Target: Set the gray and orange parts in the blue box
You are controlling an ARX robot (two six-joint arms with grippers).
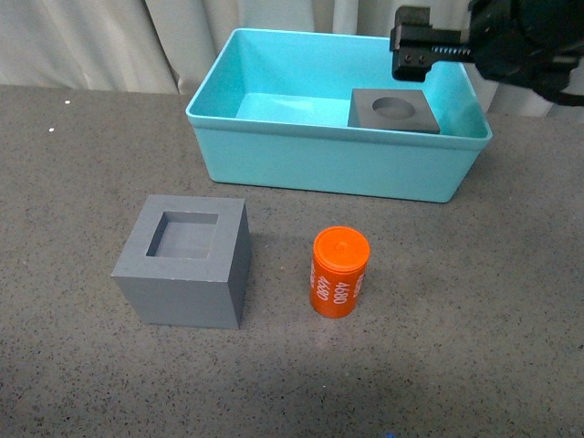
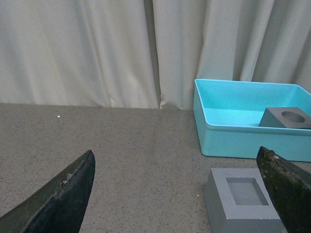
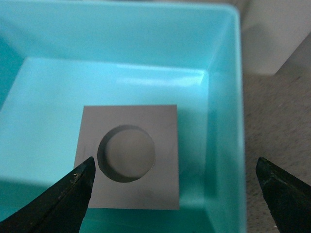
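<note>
Speckled gray tabletop [image 1: 73, 365], pale curtains [image 1: 91, 41] behind blue box [image 1: 328, 166]

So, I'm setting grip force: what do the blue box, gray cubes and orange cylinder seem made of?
Blue box: likely molded plastic, smooth, soft sheen on its floor. Square-recess cube and round-recess cube: matte, even gray, no glare; plastic perhaps, cannot tell. Orange cylinder: seemingly plastic, slight gloss, white printed digits.

Looks like a robotics lab test bench: a gray speckled table [image 1: 73, 365] backed by a pale curtain [image 2: 97, 48] (hung in folds, filling the background), carrying plain props: 1 square-holed cube [image 1: 182, 283], 1 round-holed cube [image 1: 370, 114], 1 orange cylinder [image 1: 339, 272] printed with digits, and a turquoise bin [image 1: 338, 169].
</note>
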